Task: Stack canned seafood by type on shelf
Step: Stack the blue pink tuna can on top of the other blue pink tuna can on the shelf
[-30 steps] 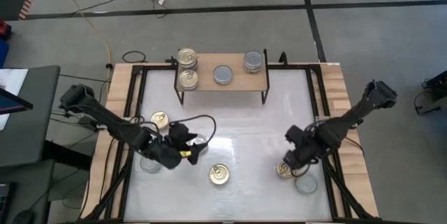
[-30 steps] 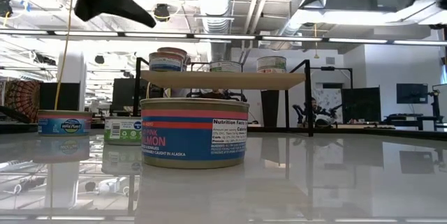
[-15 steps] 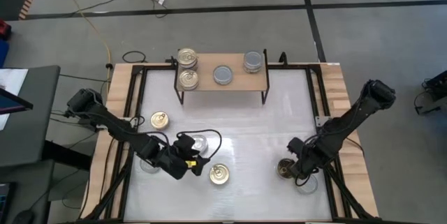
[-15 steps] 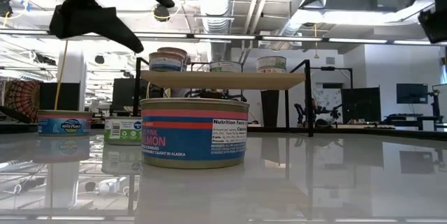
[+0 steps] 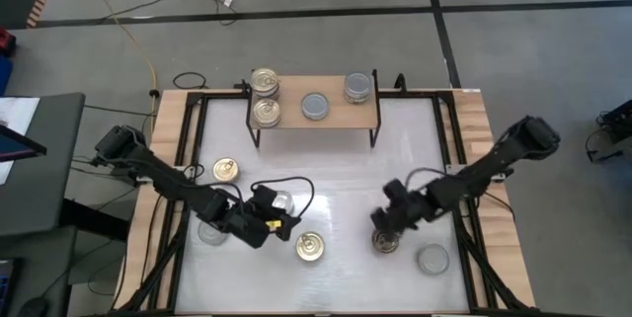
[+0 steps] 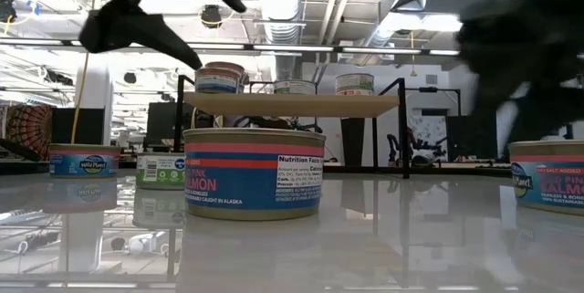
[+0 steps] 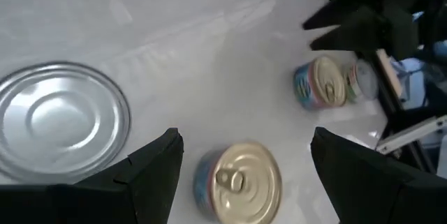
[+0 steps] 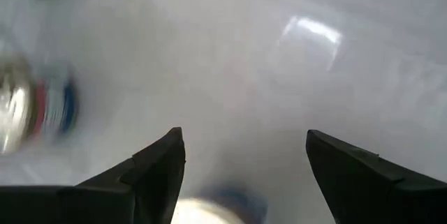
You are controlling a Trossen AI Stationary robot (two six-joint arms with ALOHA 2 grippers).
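On the shelf (image 5: 314,118) I count four cans (two gold, two silver). Six wait on the table (image 5: 326,184). My left claw (image 7: 241,155) gapes wide; right claw (image 5: 387,233) looks empty.

I see a gold-lidded can (image 6: 254,173) with a blue, red and white salmon label. Two more gold lids (image 5: 265,98) sit on the light-wood shelf (image 5: 341,115) beside two silver-grey ones (image 5: 315,107). A green-labelled can (image 6: 161,169) stands near the white worktop's (image 5: 336,174) left edge. My arms (image 5: 173,184) are black.
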